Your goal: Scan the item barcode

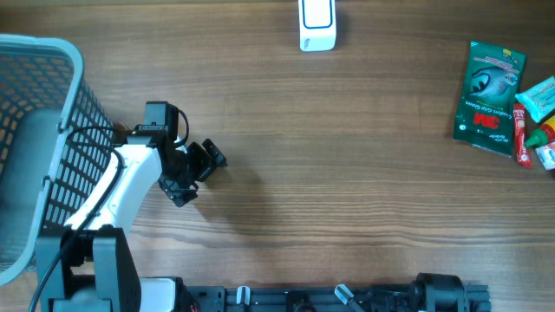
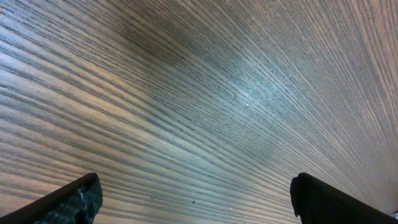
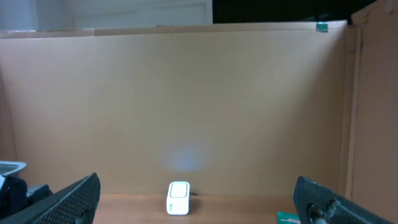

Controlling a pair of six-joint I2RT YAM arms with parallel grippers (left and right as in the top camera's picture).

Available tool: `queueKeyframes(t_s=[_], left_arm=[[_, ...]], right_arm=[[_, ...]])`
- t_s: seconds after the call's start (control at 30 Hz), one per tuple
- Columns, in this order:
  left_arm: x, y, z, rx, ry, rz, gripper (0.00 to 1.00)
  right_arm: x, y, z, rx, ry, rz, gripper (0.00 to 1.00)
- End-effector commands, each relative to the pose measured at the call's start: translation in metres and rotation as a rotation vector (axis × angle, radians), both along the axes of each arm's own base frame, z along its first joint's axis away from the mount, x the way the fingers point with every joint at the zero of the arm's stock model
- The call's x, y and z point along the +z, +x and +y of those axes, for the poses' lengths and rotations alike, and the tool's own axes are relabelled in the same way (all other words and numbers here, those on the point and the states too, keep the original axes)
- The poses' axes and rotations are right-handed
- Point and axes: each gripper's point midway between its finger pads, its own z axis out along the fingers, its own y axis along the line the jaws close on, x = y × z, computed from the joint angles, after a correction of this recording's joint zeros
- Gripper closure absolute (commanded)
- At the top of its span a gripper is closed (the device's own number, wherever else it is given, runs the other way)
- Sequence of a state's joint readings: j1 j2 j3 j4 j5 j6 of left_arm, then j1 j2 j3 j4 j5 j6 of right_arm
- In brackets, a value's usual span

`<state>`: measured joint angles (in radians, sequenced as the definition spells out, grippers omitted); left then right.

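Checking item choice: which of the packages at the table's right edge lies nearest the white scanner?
The dark green pouch, leftmost of the pile; the teal pack and red tube lie beyond it, toward the edge.

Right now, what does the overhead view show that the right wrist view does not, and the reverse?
Only overhead: the red tube at the right edge. Only right wrist: the tan cardboard back wall and the open right gripper. Both: part of the blue-grey mesh basket, part of the white left arm, the white box-shaped barcode scanner, the brown wooden table and the green foil packet.
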<state>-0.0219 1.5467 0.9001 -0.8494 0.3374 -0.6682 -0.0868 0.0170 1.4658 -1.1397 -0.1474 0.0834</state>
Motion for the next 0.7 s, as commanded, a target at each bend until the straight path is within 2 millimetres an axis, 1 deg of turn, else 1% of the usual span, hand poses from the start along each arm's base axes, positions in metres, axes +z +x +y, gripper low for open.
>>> queueKeyframes(t_s=[0.0,0.03,0.1,0.2,0.27,0.33,0.43,0.53,0.67], left_arm=[[-0.001,0.001,0.002,0.006,0.006,0.003,0.00],[-0.001,0.001,0.002,0.006,0.006,0.003,0.00],[-0.001,0.001,0.002,0.006,0.006,0.003,0.00],[-0.001,0.001,0.002,0.006,0.006,0.003,0.00],[-0.001,0.001,0.002,0.006,0.006,0.003,0.00],[-0.001,0.001,0.002,0.006,0.006,0.003,0.00],[-0.001,0.001,0.002,0.006,0.006,0.003,0.00],[-0.001,0.001,0.002,0.006,0.006,0.003,0.00],[-0.001,0.001,0.002,0.006,0.006,0.003,0.00]], right_arm=[[-0.006,0.030,-0.005,-0.001,0.041,0.022,0.00],[-0.006,0.039,-0.006,0.001,0.050,0.024,0.00],[-0.010,0.064,-0.007,0.008,0.055,0.032,0.00],[-0.028,0.107,-0.007,0.029,0.055,0.069,0.00],[-0.042,0.136,-0.010,0.039,0.099,0.086,0.00],[-0.053,0.161,-0.012,0.056,0.155,0.081,0.00],[-0.070,0.194,-0.015,0.080,0.227,0.056,0.00],[-0.100,0.224,-0.017,0.098,0.293,0.063,0.00],[-0.142,0.249,-0.023,0.091,0.386,0.109,0.00]])
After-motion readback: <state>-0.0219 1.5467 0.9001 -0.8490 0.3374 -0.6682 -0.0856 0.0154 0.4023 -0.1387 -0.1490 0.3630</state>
